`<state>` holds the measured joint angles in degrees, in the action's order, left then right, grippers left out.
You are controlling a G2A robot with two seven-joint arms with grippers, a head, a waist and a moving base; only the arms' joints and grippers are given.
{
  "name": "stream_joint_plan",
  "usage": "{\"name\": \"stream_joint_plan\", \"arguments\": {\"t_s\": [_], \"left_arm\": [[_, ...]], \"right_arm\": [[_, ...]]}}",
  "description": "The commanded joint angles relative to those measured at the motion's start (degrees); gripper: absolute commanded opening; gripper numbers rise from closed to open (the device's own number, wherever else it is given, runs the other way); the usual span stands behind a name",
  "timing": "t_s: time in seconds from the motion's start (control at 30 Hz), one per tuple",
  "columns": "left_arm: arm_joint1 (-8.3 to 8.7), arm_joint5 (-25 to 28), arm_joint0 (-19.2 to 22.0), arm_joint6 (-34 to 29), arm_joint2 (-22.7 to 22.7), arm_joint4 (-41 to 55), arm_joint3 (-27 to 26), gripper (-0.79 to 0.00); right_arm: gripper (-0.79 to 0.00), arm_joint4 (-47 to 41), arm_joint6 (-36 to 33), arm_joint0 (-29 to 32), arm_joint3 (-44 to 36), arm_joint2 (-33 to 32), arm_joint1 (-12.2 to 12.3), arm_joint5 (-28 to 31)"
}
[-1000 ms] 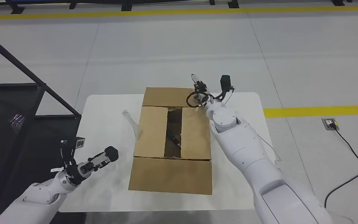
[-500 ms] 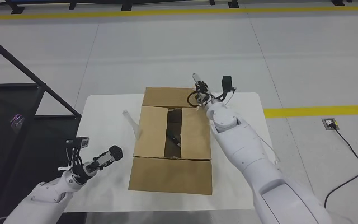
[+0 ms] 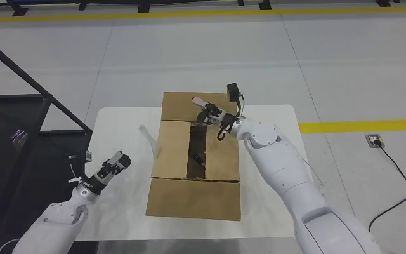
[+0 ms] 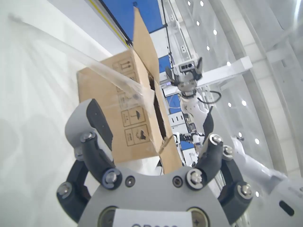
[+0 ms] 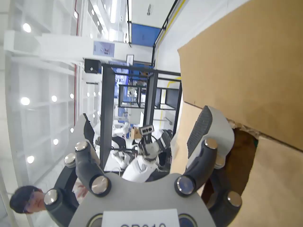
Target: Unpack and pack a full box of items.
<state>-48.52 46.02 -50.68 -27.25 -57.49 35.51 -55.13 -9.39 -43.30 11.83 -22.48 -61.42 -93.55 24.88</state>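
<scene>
Box point(image 3: 193, 197) sits on the table point(image 3: 273, 120), top flaps point(image 3: 223, 155) nearly shut with a dark gap point(image 3: 197, 149) between; probably bulky rather than heavy, flaps stiff but creasable — best taken by a flap edge at the gap. Right gripper point(image 3: 205, 113) hovers spread, empty, over the gap's far end; left gripper point(image 3: 115, 161) — likewise spread — hangs near the table's left edge.

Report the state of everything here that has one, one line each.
box: partly open, side flaps lowered with a gap between them
end flaps: folded open
clear tape: peeled loose, trailing off the box's side
dark item: lying inside the box
left gripper: open, empty, beside the box
right gripper: open, empty, at the gap's far end
</scene>
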Motion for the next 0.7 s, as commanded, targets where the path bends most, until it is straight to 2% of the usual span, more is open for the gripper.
{"name": "stream_joint_plan", "arguments": {"t_s": [0.0,0.3,0.4,0.5,0.57,0.67], "left_arm": [[-0.32,-1.96,0.42,-0.86,0.47,0.71,-0.11,0.0],[-0.35,-2.42,0.39,-0.58,0.4,0.88,-0.17,0.0],[-0.81,-7.59,1.26,1.55,0.51,-0.34,-1.18,0.0],[-2.07,-13.82,2.6,2.31,2.14,0.73,-2.63,0.0],[-3.04,-17.65,4.52,2.54,3.05,2.13,-1.59,0.0],[-4.9,-20.41,7.47,4.71,5.4,1.37,0.46,0.0]], "right_arm": [[0.0,1.06,-1.31,0.8,-1.63,0.08,0.36,-0.11],[0.0,2.25,-0.89,1.35,-2.79,0.12,0.67,-0.53],[0.0,2.18,-0.67,1.58,-2.97,0.09,0.67,-0.62],[0.0,2.4,-0.72,3.74,-6.33,-0.11,0.98,-0.58],[0.0,3.0,-0.51,4.78,-8.11,-0.43,1.37,-0.89],[0.0,3.69,-0.38,6.37,-10.67,-1.09,1.98,-1.58]]}}
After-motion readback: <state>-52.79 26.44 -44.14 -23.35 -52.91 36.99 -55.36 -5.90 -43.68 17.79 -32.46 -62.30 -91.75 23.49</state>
